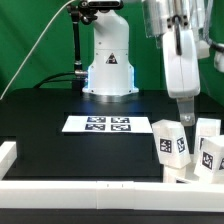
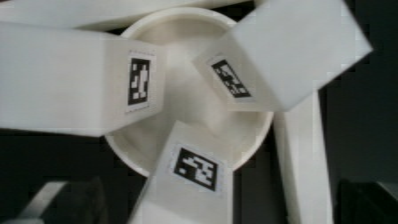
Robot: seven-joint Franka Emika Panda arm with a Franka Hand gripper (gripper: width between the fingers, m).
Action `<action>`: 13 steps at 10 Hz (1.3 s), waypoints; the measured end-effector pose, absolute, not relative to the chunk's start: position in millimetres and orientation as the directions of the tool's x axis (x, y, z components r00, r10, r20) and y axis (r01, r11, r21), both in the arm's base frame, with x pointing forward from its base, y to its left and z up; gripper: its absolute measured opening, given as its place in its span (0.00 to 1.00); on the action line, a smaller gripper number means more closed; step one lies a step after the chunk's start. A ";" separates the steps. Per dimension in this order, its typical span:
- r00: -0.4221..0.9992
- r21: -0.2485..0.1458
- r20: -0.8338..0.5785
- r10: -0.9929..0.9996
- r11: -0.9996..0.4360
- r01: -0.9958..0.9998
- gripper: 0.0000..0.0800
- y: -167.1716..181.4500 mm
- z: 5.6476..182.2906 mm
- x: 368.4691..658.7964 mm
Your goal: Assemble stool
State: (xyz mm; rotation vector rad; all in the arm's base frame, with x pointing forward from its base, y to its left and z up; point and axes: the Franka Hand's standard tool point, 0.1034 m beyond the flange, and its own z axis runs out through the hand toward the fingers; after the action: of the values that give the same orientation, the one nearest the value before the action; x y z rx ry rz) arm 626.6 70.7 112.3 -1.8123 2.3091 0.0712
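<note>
Black-and-white square tags (image 2: 139, 82) on stool legs (image 2: 63, 75)

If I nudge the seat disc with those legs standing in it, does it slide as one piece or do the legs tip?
The seat disc looks like rigid white plastic with a shallow rim, so it should probably slide rather than flex. The legs lean evenly outward in the wrist view, so they seem firmly seated and apt to move with the disc. The corner rail beside it would likely stop travel.

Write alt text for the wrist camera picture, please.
Three chunky white plastic legs with black-and-white square tags stand on a round white rimmed seat disc, seen from close above. A long white rail runs alongside.
</note>
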 end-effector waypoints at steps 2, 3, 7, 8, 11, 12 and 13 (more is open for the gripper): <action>-0.188 -0.091 -0.185 -0.965 0.207 -0.974 0.81 71.6 109.2 625.7; -0.088 -0.093 -0.164 -0.982 0.104 -0.990 0.81 71.9 107.2 623.6; 0.520 -0.093 -0.096 -0.848 -0.513 -0.853 0.81 69.4 105.9 627.8; 0.558 -0.100 -0.091 -0.825 -0.550 -0.829 0.81 70.5 107.5 630.0; 0.712 -0.115 -0.070 -0.699 -0.703 -0.702 0.81 69.6 106.5 629.2; 0.786 -0.121 -0.056 -0.616 -0.777 -0.618 0.81 68.8 106.4 629.2; 0.881 -0.121 -0.030 -0.472 -0.873 -0.472 0.81 66.6 106.0 629.1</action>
State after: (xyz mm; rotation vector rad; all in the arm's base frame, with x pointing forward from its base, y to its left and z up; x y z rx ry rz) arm 629.1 66.6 106.0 -2.9249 0.7370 -0.0003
